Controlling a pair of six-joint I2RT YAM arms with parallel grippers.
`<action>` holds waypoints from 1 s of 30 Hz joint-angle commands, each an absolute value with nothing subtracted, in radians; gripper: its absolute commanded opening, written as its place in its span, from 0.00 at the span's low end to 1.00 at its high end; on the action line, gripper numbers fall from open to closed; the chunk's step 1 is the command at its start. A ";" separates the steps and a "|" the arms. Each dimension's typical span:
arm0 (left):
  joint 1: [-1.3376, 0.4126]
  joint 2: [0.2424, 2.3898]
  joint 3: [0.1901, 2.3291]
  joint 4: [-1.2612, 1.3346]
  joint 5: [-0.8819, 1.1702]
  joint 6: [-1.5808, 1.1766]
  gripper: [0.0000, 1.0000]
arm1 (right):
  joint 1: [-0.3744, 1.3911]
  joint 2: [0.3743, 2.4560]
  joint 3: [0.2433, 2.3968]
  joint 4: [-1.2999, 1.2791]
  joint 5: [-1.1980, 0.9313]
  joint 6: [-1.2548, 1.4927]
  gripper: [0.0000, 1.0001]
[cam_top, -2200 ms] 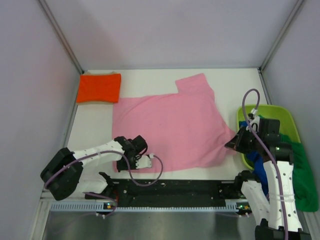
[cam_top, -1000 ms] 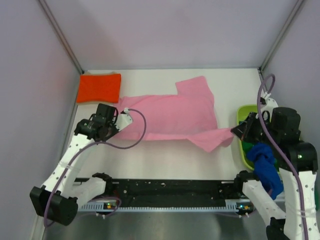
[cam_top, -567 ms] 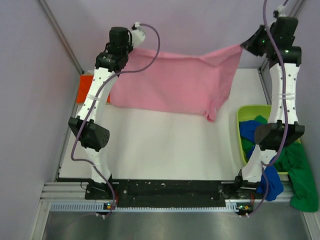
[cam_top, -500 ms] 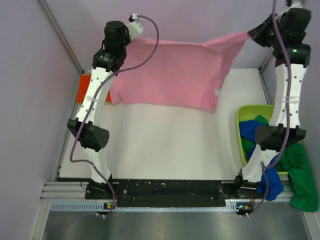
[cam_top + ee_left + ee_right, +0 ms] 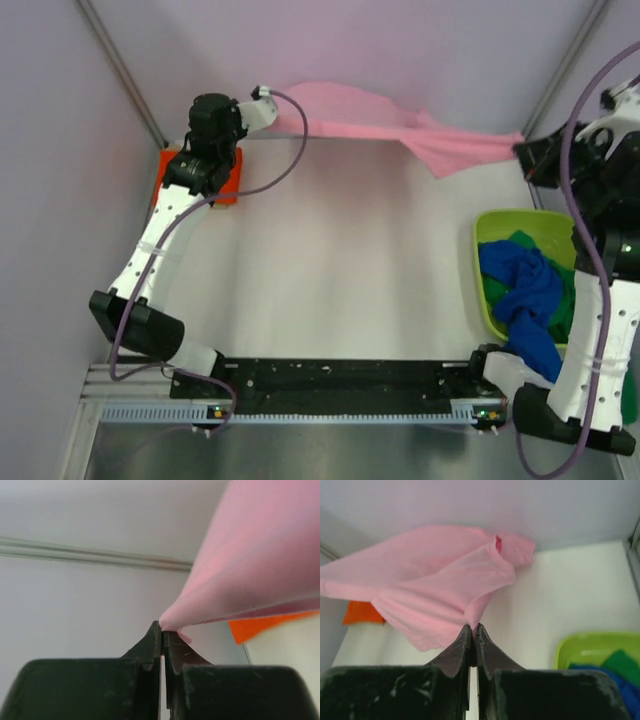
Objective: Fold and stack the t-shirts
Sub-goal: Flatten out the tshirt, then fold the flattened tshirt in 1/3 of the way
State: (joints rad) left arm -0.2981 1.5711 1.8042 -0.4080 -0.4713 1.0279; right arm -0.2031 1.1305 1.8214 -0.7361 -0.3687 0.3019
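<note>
The light pink t-shirt (image 5: 400, 130) hangs stretched in the air across the back of the table, held at both ends. My left gripper (image 5: 268, 100) is shut on its left corner (image 5: 172, 622). My right gripper (image 5: 522, 150) is shut on its right corner (image 5: 475, 617). The orange-red t-shirt (image 5: 225, 180) lies folded at the back left, mostly hidden under my left arm; it shows in the left wrist view (image 5: 260, 626) and the right wrist view (image 5: 362, 612). The royal blue t-shirt (image 5: 525, 295) and dark green t-shirt (image 5: 522, 243) lie bunched in the tub.
A lime-green plastic tub (image 5: 490, 225) stands at the right edge of the table, also in the right wrist view (image 5: 580, 647). Grey walls with metal frame posts (image 5: 125, 75) close in the back and sides. A black rail (image 5: 350, 380) runs along the near edge.
Both grippers carried the pink shirt from flat on the table up into the air, then moved toward the front; the cloth now hangs as a narrow band.
</note>
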 commanded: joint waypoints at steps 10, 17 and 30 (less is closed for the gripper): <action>-0.290 1.105 0.859 -0.820 -0.311 0.942 0.00 | 0.173 0.670 0.973 -1.256 -0.478 0.259 0.00; -0.290 1.020 0.744 -0.965 -0.250 0.864 0.00 | 0.201 0.736 1.022 -1.313 -0.448 0.249 0.00; -0.290 1.179 0.791 -0.844 -0.236 0.811 0.00 | 0.212 0.994 0.925 -0.968 -0.304 0.351 0.00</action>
State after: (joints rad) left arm -0.2951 1.0962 0.7399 -0.9401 -0.2276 0.8497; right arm 0.1955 0.9558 0.9558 -1.1160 -0.3794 0.3008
